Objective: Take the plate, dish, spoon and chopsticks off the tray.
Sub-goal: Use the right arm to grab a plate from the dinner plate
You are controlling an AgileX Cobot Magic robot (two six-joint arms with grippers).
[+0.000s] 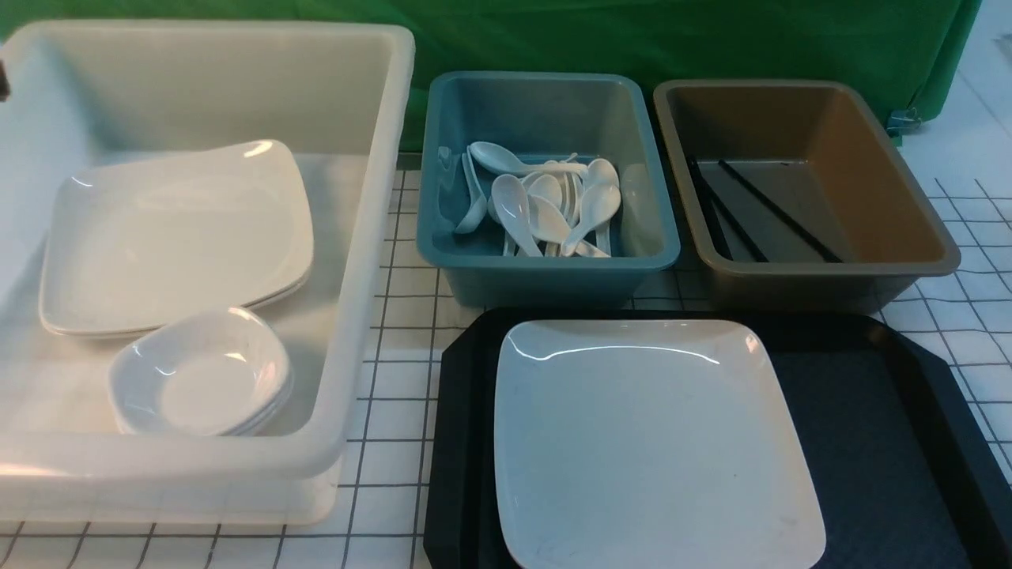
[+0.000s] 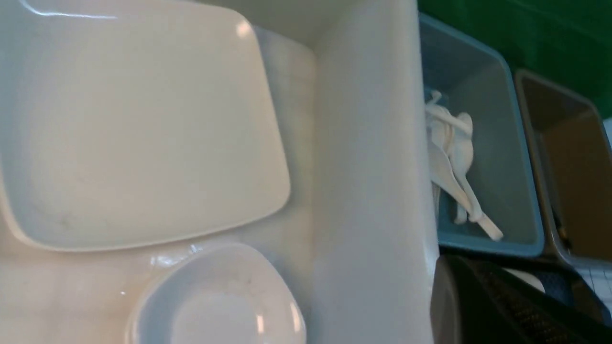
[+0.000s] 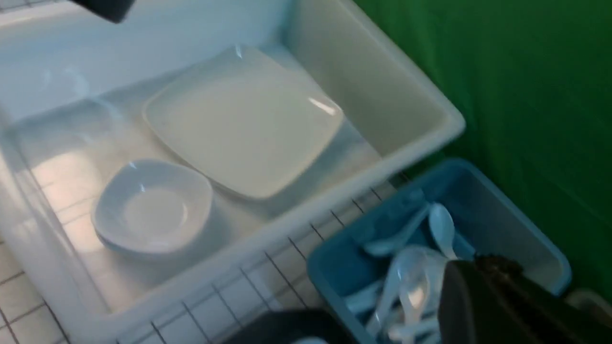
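The large white plate [image 1: 656,442] lies on the black tray [image 1: 885,442] at the front right. No dish, spoon or chopsticks show on the visible part of the tray. Small white dishes [image 1: 202,371] are stacked in the white tub [image 1: 371,237], white spoons [image 1: 545,205] lie in the teal bin [image 1: 553,273], and black chopsticks [image 1: 759,209] lie in the brown bin [image 1: 909,237]. Neither gripper shows in the front view. The left wrist view shows one dark finger [image 2: 502,306] above the tub's wall. The right wrist view shows one dark finger [image 3: 478,301] over the teal bin. Nothing shows in either.
Large white plates [image 1: 174,237] are stacked in the tub behind the dishes. The teal bin and brown bin stand side by side behind the tray, with the tub to their left, on a white gridded tabletop [image 1: 395,379]. A green cloth [image 1: 632,39] hangs at the back.
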